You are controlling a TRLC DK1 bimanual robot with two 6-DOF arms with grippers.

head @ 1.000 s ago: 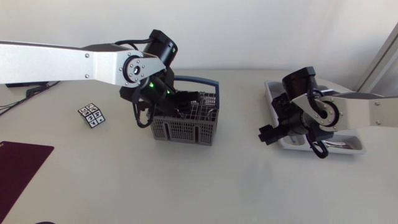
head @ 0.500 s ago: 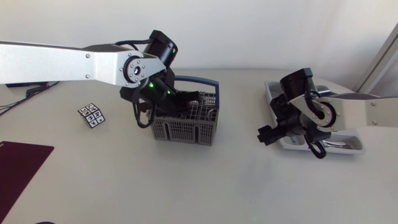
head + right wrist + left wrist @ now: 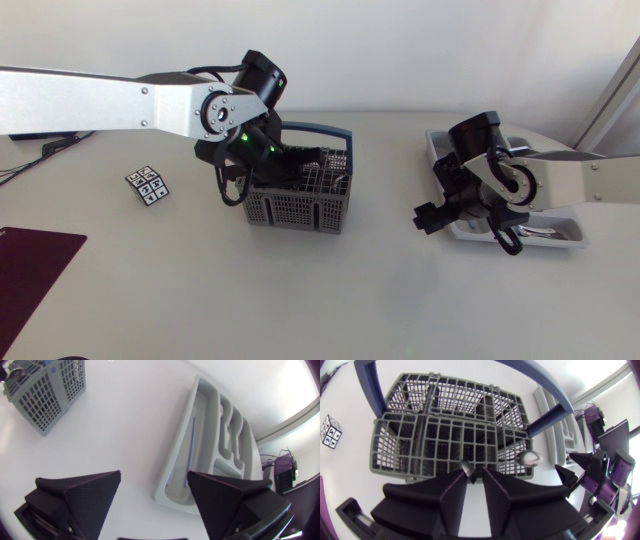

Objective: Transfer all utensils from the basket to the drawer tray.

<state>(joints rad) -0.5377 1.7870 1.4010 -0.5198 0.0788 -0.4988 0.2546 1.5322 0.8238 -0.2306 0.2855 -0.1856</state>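
Observation:
A grey mesh basket with a blue handle stands at the table's middle. My left gripper reaches down into it. In the left wrist view its fingers stand close together, with the metal handle tip of a utensil pinched between them. A second utensil's rounded end sticks up in a compartment beside it. The pale drawer tray lies at the right. My right gripper hangs open over bare table next to the tray, holding nothing.
A small patterned cube lies left of the basket. A dark red mat covers the front left corner. Some cutlery rests in the tray's near end. In the right wrist view the basket is at the upper left.
My left gripper's fingers have drawn together around the utensil handle inside the basket. Both arms have stayed almost where they were.

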